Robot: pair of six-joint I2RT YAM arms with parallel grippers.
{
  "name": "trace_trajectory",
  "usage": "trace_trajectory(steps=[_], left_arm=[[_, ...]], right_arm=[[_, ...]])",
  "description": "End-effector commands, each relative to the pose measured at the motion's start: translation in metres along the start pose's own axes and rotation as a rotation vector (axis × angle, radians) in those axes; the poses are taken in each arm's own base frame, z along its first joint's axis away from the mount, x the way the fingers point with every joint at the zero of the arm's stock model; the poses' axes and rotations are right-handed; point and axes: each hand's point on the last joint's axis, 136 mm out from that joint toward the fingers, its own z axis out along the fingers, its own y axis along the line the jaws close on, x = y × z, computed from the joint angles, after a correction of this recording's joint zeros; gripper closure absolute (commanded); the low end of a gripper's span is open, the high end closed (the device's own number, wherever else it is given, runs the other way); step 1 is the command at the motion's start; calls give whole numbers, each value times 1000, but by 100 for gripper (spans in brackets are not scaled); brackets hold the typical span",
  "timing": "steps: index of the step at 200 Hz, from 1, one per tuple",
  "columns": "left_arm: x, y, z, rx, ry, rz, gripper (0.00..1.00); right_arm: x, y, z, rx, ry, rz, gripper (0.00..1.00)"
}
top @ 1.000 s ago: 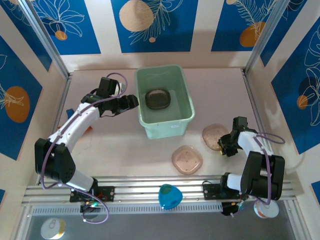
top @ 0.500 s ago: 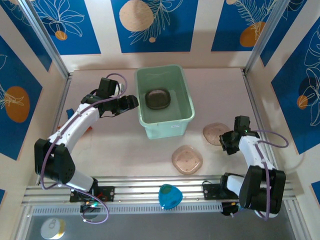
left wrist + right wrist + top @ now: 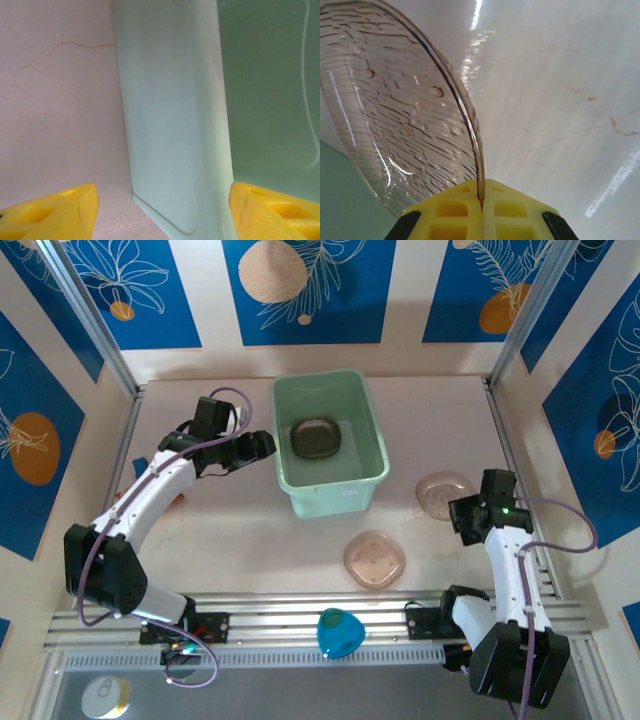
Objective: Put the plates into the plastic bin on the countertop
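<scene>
Gripping a plate by its thin rim at frame right, the right end effector may drop it mid-carry; left end effector stands wide.

White and deep-blue wall panels carry line-drawn leaves and peach and orange discs; slanted metal posts stand at the corners; pale pinkish counter, faintly cracked; aluminium rails edge its near side.

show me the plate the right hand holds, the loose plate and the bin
held plate [image 3: 405, 125]: right wrist view, its textured face
loose plate [image 3: 374, 559]: top view, its centre
plastic bin [image 3: 320, 500]: top view, front wall
</scene>
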Motion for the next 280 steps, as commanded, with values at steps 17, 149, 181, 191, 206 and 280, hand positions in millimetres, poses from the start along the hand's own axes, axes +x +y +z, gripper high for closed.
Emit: trace_trajectory(steps=[17, 149, 181, 191, 206, 280], left_arm=[[1, -7, -7, 23, -14, 20, 30], [-1, 3, -6, 16, 13, 68, 30], [1, 4, -1, 21, 66, 85, 29], [2, 2, 2, 32, 85, 91, 29], [3, -2, 5, 54, 107, 94, 30], [5, -11, 6, 107, 123, 67, 30]], right_arm=[[-10, 45, -39, -102, -39, -17, 95], [29, 213, -109, -377, -85, -151, 100], [62, 253, -107, -413, -53, -191, 100], [73, 263, -105, -421, -36, -191, 100], [93, 272, -99, -415, -11, -190, 100], [176, 283, -40, -236, 80, -124, 100]])
